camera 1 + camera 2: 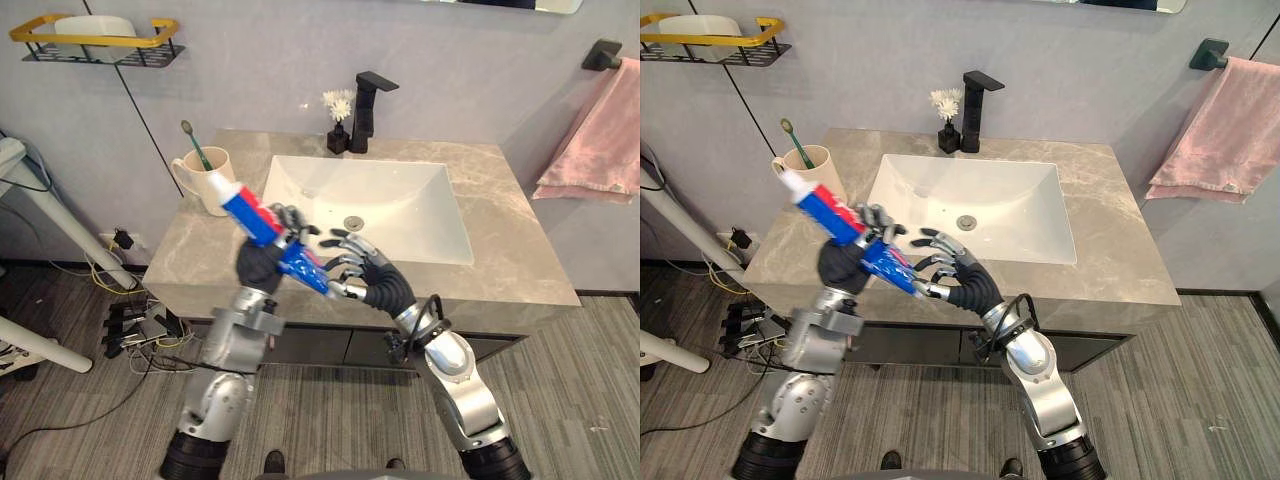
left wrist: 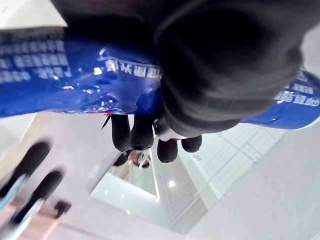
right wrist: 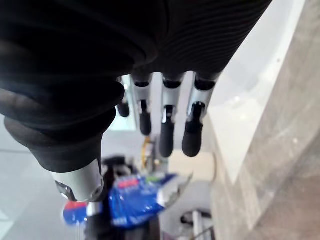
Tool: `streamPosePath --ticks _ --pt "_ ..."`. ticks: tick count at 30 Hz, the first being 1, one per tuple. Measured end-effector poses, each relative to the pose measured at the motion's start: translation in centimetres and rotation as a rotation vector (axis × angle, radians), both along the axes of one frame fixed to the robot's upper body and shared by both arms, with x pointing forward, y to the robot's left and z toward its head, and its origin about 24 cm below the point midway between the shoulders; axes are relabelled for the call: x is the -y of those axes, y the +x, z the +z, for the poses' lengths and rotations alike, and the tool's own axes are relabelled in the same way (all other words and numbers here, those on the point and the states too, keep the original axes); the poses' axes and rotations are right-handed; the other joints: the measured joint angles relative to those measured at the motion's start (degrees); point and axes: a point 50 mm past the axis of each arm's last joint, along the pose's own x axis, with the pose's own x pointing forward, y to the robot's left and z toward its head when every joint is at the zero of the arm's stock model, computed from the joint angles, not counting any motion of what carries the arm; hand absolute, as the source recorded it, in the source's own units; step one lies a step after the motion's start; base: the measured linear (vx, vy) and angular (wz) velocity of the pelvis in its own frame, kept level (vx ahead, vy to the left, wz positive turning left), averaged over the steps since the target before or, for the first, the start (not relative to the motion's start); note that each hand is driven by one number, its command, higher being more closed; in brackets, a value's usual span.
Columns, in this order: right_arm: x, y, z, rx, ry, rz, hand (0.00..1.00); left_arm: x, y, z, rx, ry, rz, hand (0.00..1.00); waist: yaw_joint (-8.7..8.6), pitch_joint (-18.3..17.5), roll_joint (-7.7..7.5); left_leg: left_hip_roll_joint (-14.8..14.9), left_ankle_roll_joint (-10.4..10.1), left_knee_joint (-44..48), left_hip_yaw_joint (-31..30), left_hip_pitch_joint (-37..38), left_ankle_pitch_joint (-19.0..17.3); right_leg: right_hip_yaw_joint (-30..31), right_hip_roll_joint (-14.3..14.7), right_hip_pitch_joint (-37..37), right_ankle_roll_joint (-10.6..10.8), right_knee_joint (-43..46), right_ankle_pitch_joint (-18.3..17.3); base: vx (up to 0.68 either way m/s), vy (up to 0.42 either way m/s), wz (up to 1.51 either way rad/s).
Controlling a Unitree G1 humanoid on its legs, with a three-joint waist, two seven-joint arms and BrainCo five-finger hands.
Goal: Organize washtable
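Here, a cup [image 1: 205, 178] with a toothbrush [image 1: 195, 145] stands on the left side of the table [image 1: 500, 230]. In front of it, the left robot hand [image 1: 262, 262] is curled round a blue, red and white toothpaste tube [image 1: 262, 225], tilted above the table's front edge with its cap toward the cup. The right robot hand [image 1: 362, 270] hangs just beside the tube's lower end, fingers spread, holding nothing. The sink [image 1: 390, 200] lies behind it.
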Motion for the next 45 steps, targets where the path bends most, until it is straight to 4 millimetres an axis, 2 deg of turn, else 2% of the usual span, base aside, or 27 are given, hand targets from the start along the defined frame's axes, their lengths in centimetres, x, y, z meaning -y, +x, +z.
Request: streamPosePath --ticks 2,5,7,8,10,11,12,13,15,18,21,24,26,31,35,40,45 --pt "0.9 -0.5 -1.0 -0.052 0.029 -0.019 0.0 -3.1 -0.1 1.1 0.034 0.115 0.113 1.0 0.13 0.0 0.02 0.0 -0.01 -0.02 -0.03 0.0 -0.01 -0.09 0.0 0.04 0.0 -0.04 0.0 0.0 0.0 0.0" --pt "1.4 -1.5 -2.4 -0.129 0.053 -0.03 0.0 -6.2 -0.3 3.2 0.084 0.284 0.211 1.0 0.2 0.01 0.05 0.0 -0.01 -0.04 -0.08 -0.01 -0.02 -0.23 -0.01 0.09 0.0 -0.1 0.0 0.0 0.0 0.0" --pt "1.7 -2.7 -3.9 -0.211 0.059 -0.021 0.0 -8.4 0.9 6.9 0.156 0.471 0.265 1.0 1.3 -0.02 0.12 0.0 -0.02 -0.05 -0.23 -0.04 -0.01 -0.69 -0.01 0.17 -0.02 -0.11 -0.01 0.0 0.0 0.0" --pt "1.7 -2.9 -4.2 -0.225 0.063 -0.013 0.0 -8.9 1.3 7.9 0.172 0.504 0.282 1.0 1.66 -0.04 0.14 0.0 -0.02 -0.05 -0.26 -0.04 -0.01 -0.71 -0.01 0.16 -0.02 -0.11 -0.01 0.0 0.0 0.0" --pt "1.5 -3.4 -5.0 -0.267 0.065 0.013 0.0 -10.5 2.4 11.5 0.24 0.585 0.356 1.0 1.74 -0.1 0.2 -0.02 -0.02 -0.05 -0.59 -0.23 -0.01 -0.97 -0.02 0.16 -0.03 -0.11 -0.02 0.0 0.0 0.05" --pt "1.3 -3.5 -5.3 -0.281 0.067 0.019 0.0 -10.8 2.5 12.5 0.263 0.597 0.377 1.0 1.74 -0.11 0.2 -0.03 -0.02 -0.04 -0.64 -0.29 -0.01 -1.02 -0.02 0.14 -0.03 -0.11 -0.02 0.0 0.0 0.05" --pt "1.1 -3.7 -5.8 -0.304 0.066 0.031 0.0 -11.3 2.7 14.5 0.318 0.607 0.415 1.0 1.73 -0.12 0.19 -0.04 -0.01 -0.02 -0.66 -0.41 -0.01 -1.03 -0.03 0.04 -0.03 -0.11 -0.03 0.0 0.0 0.0" --pt "1.0 -3.9 -6.2 -0.319 0.065 0.039 0.0 -11.5 2.6 16.1 0.378 0.598 0.441 1.0 1.71 -0.2 0.19 -0.08 0.0 0.05 -0.63 -0.74 0.01 -1.0 -0.06 -0.3 -0.04 -0.11 -0.03 0.0 0.0 0.0" --pt "1.0 -4.0 -6.5 -0.335 0.065 0.039 0.0 -11.2 2.3 17.8 0.46 0.568 0.465 1.0 1.64 -0.43 0.18 -0.13 0.01 0.15 -0.62 -1.32 0.04 -0.96 -0.08 -0.9 -0.03 -0.11 -0.02 0.0 0.0 0.0" --pt "0.9 -4.0 -6.7 -0.343 0.072 0.037 0.0 -10.3 3.1 18.1 0.483 0.548 0.452 1.0 1.23 -0.44 0.21 -0.13 0.01 0.2 -0.59 -1.31 0.04 -0.93 -0.07 -0.89 -0.03 -0.23 -0.02 0.0 0.0 0.0" --pt "0.6 -4.0 -6.7 -0.346 0.08 0.048 0.0 -9.3 4.7 17.1 0.442 0.534 0.437 1.0 0.01 -0.45 0.19 -0.13 0.01 0.2 -0.58 -1.39 0.04 -0.91 -0.07 -0.92 -0.03 -0.24 -0.02 0.0 0.0 0.0" --pt "0.4 -4.3 -6.9 -0.357 0.08 0.058 0.0 -8.2 6.3 16.4 0.405 0.52 0.444 1.0 -0.38 -0.47 0.16 -0.06 0.01 0.28 -0.09 -1.9 0.04 -0.3 0.0 -1.79 -0.33 -0.24 0.27 -0.02 -0.003 -0.11" --pt "0.2 -4.6 -7.3 -0.377 0.081 0.063 0.0 -7.5 7.2 16.7 0.397 0.538 0.453 1.0 -0.91 -0.48 0.11 -0.01 0.01 0.43 0.05 -2.33 0.04 -0.06 0.07 -2.3 -0.35 -0.3 0.44 -0.01 -0.006 -0.07" --pt "0.5 -4.9 -7.7 -0.399 0.08 0.044 0.0 -7.5 8.1 18.4 0.409 0.552 0.499 1.0 -1.55 -0.21 -0.44 0.19 0.01 0.43 1.66 -2.83 0.03 1.76 0.27 -3.78 -0.55 -0.3 0.93 -0.01 -0.006 -0.15" --pt "0.8 -5.2 -8.0 -0.414 0.073 0.025 0.0 -8.0 8.8 19.2 0.391 0.543 0.54 1.0 -1.45 0.43 -2.24 0.46 -0.14 1.14 2.63 -4.43 -0.09 3.16 0.83 -5.04 -0.82 -2.32 2.51 -0.03 -0.014 -0.18" --pt "1.2 -5.7 -8.5 -0.438 0.072 -0.002 0.0 -8.3 9.9 18.6 0.326 0.576 0.564 1.0 -1.47 1.96 -5.21 1.12 -0.54 2.29 3.15 -5.65 -0.37 3.77 1.58 -5.74 -1.28 -3.18 3.29 -0.02 -0.015 -0.07" --pt "1.3 -5.9 -8.6 -0.447 0.076 -0.014 0.0 -8.2 9.9 18.9 0.331 0.571 0.57 1.0 -1.33 3.58 -6.55 1.21 -0.65 2.69 3.04 -6.31 -0.45 3.76 1.65 -6.21 -1.41 -3.18 3.38 0.0 0.0 0.0"
